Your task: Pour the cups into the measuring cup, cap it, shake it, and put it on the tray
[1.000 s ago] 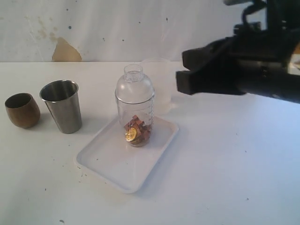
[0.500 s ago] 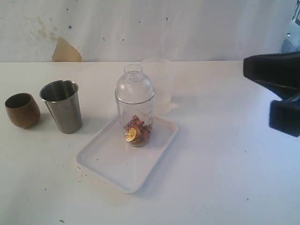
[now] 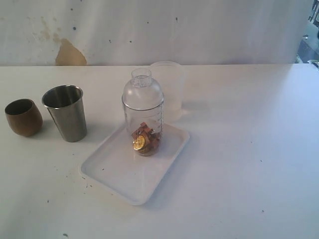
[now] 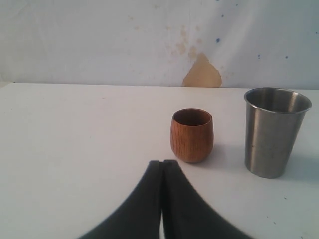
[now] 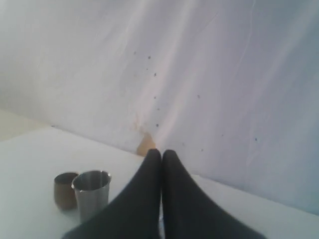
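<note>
Two cups stood upright on the white table (image 3: 239, 164), left of the tray in the exterior view. The wooden cup (image 3: 23, 117) was farthest left. The steel tumbler (image 3: 65, 112) stood just beside it, with a narrow gap between them.

The tray (image 3: 119, 174) lay at an angle near mid-table. The measuring cup (image 3: 143, 124) stood upright on it, toward its far right corner, with the graduation marks on its right side. The cap (image 3: 143, 89) sat on the cup's rim, its narrow neck up and open. At the bottom of the cup was a small heap of brown pieces (image 3: 149, 134), with one round gold piece (image 3: 139, 143) at the front.

A frosted container (image 3: 169, 84) stood on the table just behind the measuring cup, off the tray and partly hidden by the cap.

The left end effector (image 4: 162, 162), seen in its wrist view, had its fingers pressed together with nothing between them. It was low over the table and pointed toward the wooden cup, but was apart from it. The steel tumbler was beside that cup.

The right end effector (image 5: 161, 152), seen in its wrist view, also had its fingers together and held nothing. It was angled up toward the wall (image 5: 224, 74). Both cups looked small beyond it.

The wall was pale and speckled, with a tan patch (image 3: 70, 54) just above the table edge, behind the steel tumbler.
</note>
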Tool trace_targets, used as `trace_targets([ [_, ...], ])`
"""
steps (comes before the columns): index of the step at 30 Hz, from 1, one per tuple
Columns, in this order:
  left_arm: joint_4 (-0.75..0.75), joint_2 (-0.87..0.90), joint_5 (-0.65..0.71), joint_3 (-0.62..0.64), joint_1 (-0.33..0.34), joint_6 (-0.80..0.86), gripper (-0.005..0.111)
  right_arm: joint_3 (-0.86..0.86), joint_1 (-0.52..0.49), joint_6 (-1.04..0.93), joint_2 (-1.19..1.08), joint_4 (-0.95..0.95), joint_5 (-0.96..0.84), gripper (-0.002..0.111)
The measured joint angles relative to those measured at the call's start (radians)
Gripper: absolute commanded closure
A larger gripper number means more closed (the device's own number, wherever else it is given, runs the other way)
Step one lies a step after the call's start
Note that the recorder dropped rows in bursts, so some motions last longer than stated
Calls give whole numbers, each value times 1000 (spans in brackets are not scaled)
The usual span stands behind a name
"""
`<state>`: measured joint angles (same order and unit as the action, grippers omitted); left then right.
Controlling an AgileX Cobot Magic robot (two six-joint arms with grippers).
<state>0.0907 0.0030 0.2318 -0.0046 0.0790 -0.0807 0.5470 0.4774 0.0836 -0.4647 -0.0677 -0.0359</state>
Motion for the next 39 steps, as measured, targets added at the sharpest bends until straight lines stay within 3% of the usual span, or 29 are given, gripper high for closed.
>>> trace_targets([
  [18, 0, 0, 0, 0, 0, 0, 107, -389, -428, -84, 440, -2, 99, 108],
  [23, 0, 0, 0, 0, 0, 0, 107, -471, -518, -118, 459, 34, 126, 108],
  [27, 0, 0, 0, 0, 0, 0, 107, -534, -559, -122, 459, 60, 127, 108],
  [39, 0, 0, 0, 0, 0, 0, 107, -541, -577, -190, 459, 68, -206, 108],
])
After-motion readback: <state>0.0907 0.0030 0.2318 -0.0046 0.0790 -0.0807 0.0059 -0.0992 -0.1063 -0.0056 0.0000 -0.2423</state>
